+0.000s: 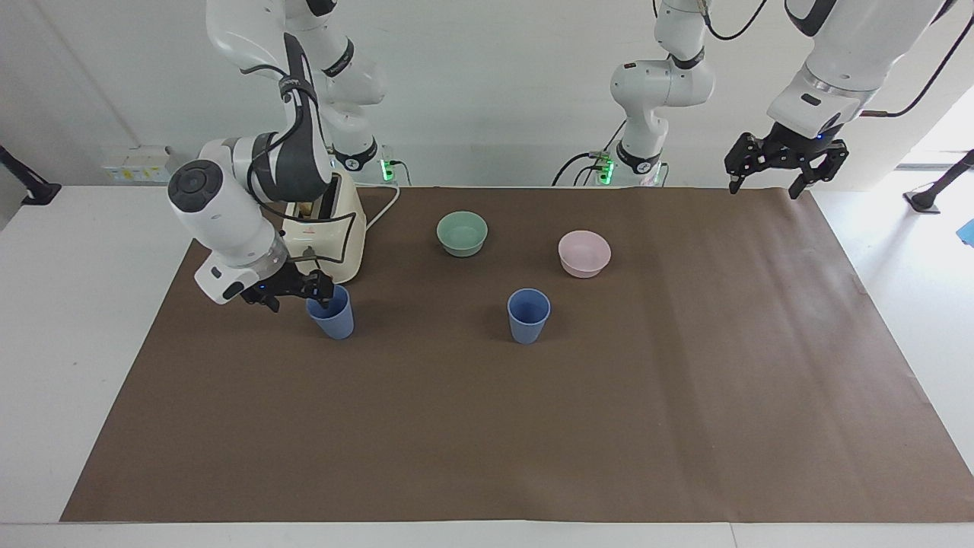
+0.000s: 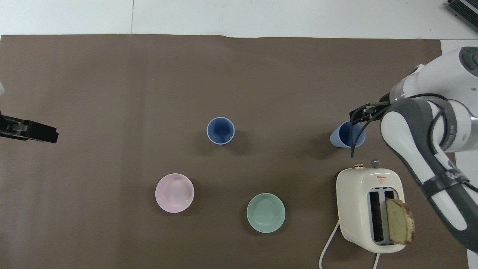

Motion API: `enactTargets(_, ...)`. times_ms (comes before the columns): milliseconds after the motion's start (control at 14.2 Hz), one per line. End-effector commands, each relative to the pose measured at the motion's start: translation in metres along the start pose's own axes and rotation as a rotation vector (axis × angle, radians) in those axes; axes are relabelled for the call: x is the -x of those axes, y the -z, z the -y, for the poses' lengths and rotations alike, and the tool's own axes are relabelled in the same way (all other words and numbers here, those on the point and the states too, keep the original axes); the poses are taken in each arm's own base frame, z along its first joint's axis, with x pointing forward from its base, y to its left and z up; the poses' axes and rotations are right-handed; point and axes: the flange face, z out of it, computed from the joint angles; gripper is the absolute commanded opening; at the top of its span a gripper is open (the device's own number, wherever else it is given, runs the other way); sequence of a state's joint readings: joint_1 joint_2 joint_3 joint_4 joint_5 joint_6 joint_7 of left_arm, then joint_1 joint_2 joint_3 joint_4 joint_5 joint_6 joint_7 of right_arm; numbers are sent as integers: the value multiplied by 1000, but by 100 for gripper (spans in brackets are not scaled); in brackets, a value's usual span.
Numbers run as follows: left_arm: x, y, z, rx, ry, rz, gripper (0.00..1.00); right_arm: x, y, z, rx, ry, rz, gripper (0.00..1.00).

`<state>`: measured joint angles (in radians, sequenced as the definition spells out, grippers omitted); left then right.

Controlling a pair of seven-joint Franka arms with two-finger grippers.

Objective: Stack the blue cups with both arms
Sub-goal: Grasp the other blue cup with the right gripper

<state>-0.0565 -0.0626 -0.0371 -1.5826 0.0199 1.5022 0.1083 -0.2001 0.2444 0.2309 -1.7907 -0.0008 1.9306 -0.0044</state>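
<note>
Blue cup (image 1: 332, 317) at frame left is partly hidden by the open right gripper (image 1: 293, 291). Second cup (image 1: 528, 315) stands clear at centre. Left gripper (image 1: 763, 185), upper right, waits open.

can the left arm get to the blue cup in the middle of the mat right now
Probably yes. The left gripper hangs open over the mat's edge at its own end, and only bare mat lies between it and the middle blue cup; the pink bowl sits nearer the robots.

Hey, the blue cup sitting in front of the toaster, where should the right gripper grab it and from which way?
Grip the blue cup by its rim, one jaw inside and one outside, coming down from above. It stands upright, mouth open. The toaster stands close beside it, so a side approach from there looks cramped.
</note>
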Motion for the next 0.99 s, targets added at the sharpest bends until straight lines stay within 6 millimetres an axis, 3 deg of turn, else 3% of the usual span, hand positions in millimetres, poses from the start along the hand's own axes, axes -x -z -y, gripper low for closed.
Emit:
enactTargets(0, 6, 0, 17, -10, 24, -16, 100, 16, -5, 2, 24, 6, 9, 100)
enactTargets(281, 5, -1, 11, 3, 28, -16, 100, 10, -28, -11, 41, 13, 6, 100)
enactTargets(422, 6, -1, 12, 4, 28, -15, 100, 5, -43, -10, 37, 18, -10, 100)
enactTargets(563, 5, 0, 10, 3, 22, -14, 100, 1, -47, -3, 39, 51, -28, 100)
enactTargets(633, 5, 0, 13, 4, 23, -18, 100, 1, -47, -3, 42, 92, -29, 86)
enactTargets(774, 8, -2, 15, 6, 31, 2, 100, -1, -46, -3, 42, 115, -40, 18)
enactTargets(844, 8, -1, 17, 6, 34, 1, 100, -1, -46, -2, 42, 117, -41, 0)
enactTargets(915, 7, -2, 17, 5, 34, -4, 100, -1, -47, -1, 41, 117, -41, 0)
